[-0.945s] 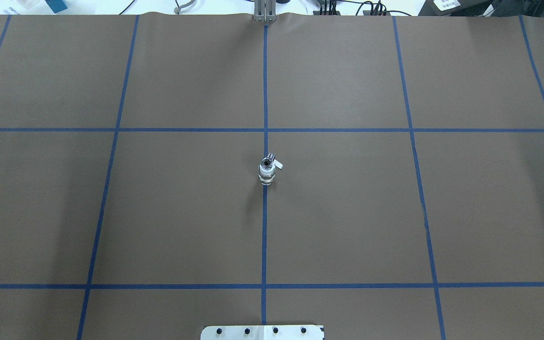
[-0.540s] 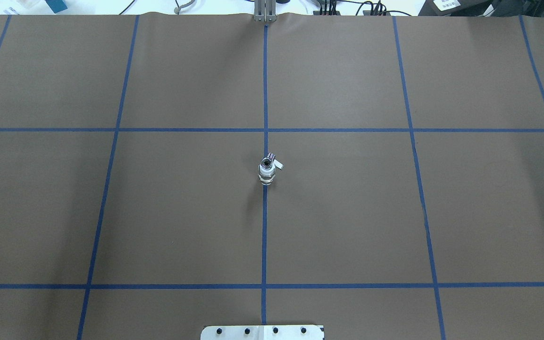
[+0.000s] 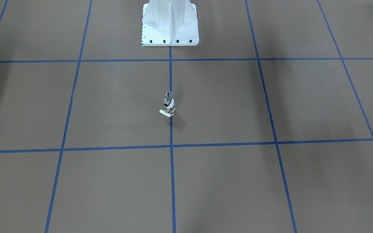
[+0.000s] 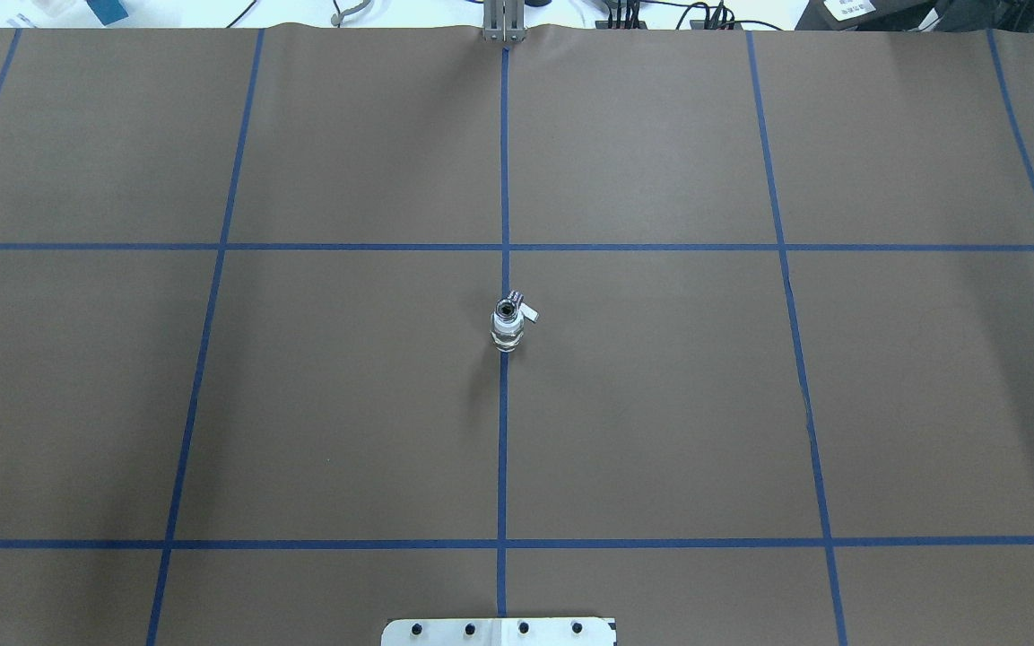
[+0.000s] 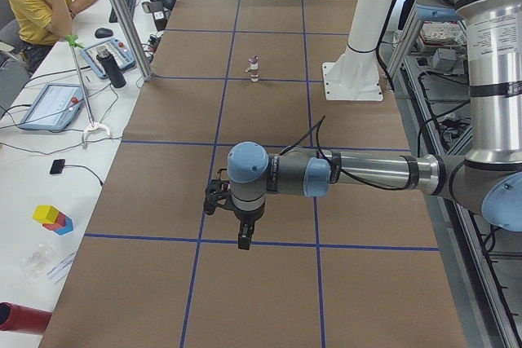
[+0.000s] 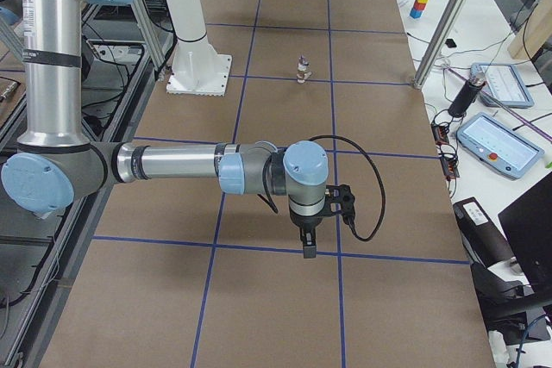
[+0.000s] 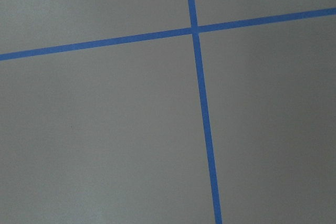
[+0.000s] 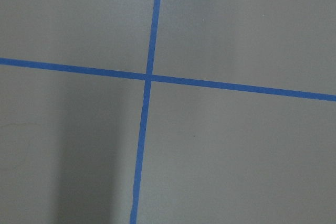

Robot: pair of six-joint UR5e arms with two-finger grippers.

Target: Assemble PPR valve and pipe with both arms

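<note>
Table (image 4: pixel 660 404) is covered in matte brown paper, faintly creased and marked into big rectangles by thin blue tape (image 4: pixel 503 449). White pedestal base (image 3: pixel 170 22): smooth painted metal with a flared, bolted foot, at the middle of the robot-side edge.

PPR valve (image 3: pixel 170 108) is at mid-table on the centre tape line, well apart from every edge and corner. It stands upright in both side views. The body is stubby and rounded, pale plastic with glinting metal. A flat pale lever handle (image 3: pixel 164 112) juts out low toward the operators' edge.

Pipe (image 3: pixel 169 94) sits on top of the valve. It is a small shiny silver piece with a ring-shaped mouth open upward. The two touch as one stack; the joint is too small to read.

Left arm (image 5: pixel 367 173): grey tube, light-blue joint caps, black cable alongside. It stretches level from the robot-side edge out toward the operators' edge. Left gripper (image 5: pixel 243 242) is black and narrow, pointed straight down over a tape crossing, well apart from the stack. It shows only side-on, so I cannot tell whether its fingers are spread or pressed together, but it is held well above the paper. Its wrist camera looks down on paper and a tape cross.

Right arm (image 6: pixel 172 165) has the same build and lies level toward the operators' edge. Right gripper (image 6: pixel 309 249) points down beside a tape line, well apart from the stack. Its finger spacing cannot be told either, but it is held well above the paper too.
</note>
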